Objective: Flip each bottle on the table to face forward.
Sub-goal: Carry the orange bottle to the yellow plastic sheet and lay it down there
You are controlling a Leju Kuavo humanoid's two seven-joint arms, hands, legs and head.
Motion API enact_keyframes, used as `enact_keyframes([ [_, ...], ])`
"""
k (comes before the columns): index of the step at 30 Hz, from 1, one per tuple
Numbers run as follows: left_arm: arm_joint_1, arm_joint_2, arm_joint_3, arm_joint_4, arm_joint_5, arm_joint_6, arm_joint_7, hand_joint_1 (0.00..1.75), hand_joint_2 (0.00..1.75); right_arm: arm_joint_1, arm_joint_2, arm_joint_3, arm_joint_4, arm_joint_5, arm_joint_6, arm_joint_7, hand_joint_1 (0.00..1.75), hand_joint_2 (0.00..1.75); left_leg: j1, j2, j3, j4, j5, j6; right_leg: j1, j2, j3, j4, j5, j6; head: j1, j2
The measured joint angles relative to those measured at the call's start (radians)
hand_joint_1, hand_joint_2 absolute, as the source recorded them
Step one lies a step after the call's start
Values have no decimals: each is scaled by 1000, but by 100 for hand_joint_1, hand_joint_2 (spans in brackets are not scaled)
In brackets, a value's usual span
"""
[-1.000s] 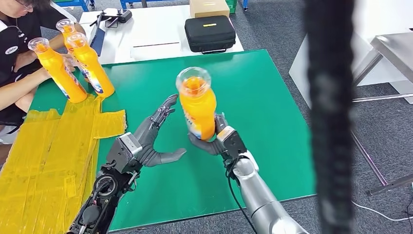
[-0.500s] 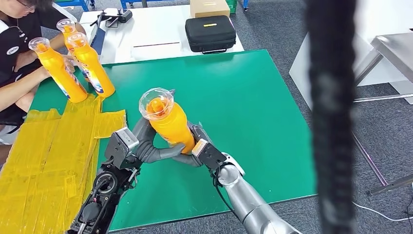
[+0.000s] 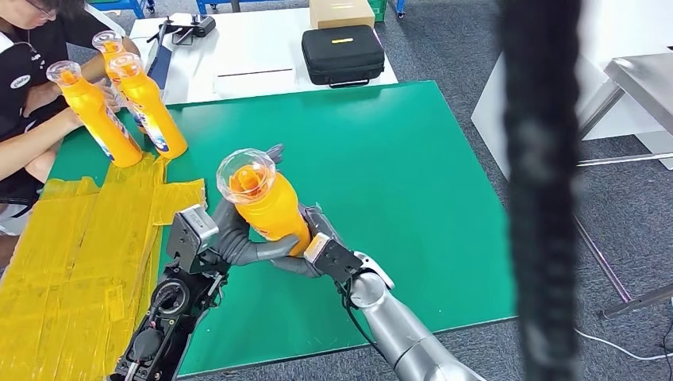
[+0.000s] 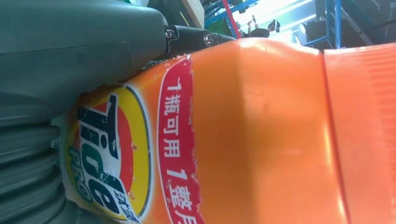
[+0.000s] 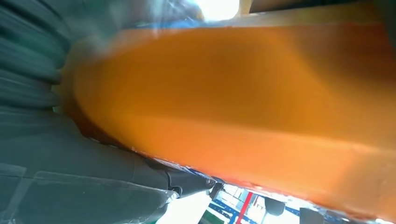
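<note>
At lower centre of the head view, I see both hands wrapped around one orange plastic detergent bottle with a clear cap, lifted off the green table mat and tilted left. My left hand cups its left side; my right hand grips its base. The left wrist view shows its red-and-yellow label. At upper left, three more orange bottles stand beside a seated person.
</note>
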Motion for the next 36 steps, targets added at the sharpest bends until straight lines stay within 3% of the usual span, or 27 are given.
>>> enact_keyframes([
  [18, 2, -1, 12, 6, 58, 16, -19, 175, 175, 7, -15, 8, -46, -6, -54, 7, 175, 175, 0, 0, 0, 0, 0, 0, 0, 0, 0, 0, 0, 0, 0, 0],
  [19, 2, -2, 13, 6, 59, 19, -20, 175, 175, 8, -16, 8, -51, -4, -59, 8, 168, 175, 0, 0, 0, 0, 0, 0, 0, 0, 0, 0, 0, 0, 0, 0],
  [23, 2, -2, 18, 6, 59, 35, -26, 175, 175, 12, -21, 10, -67, 5, -75, 10, 0, 175, 0, 0, 0, 0, 0, 0, 0, 0, 0, 0, 0, 0, 0, 0],
  [27, 10, -1, 48, 0, -8, 139, -31, 175, 175, 40, -29, 12, -115, 10, -127, 17, 0, 175, 0, 0, 0, 0, 0, 0, 0, 0, 0, 0, 0, 0, 0, 0],
  [32, 18, 3, 111, 3, -362, 447, 27, 175, 175, 118, -54, 10, -277, -43, -168, 61, 0, 175, 0, 0, -1, 0, 0, 0, 0, 0, -1, 0, 0, 0, 0, 0],
  [36, 15, 5, 140, 11, -422, 491, 42, 175, 175, 152, -72, 10, -367, -57, -169, 77, 0, 175, 0, 0, -1, 0, 0, 0, 0, 0, -1, 0, 0, 0, 0, 0],
])
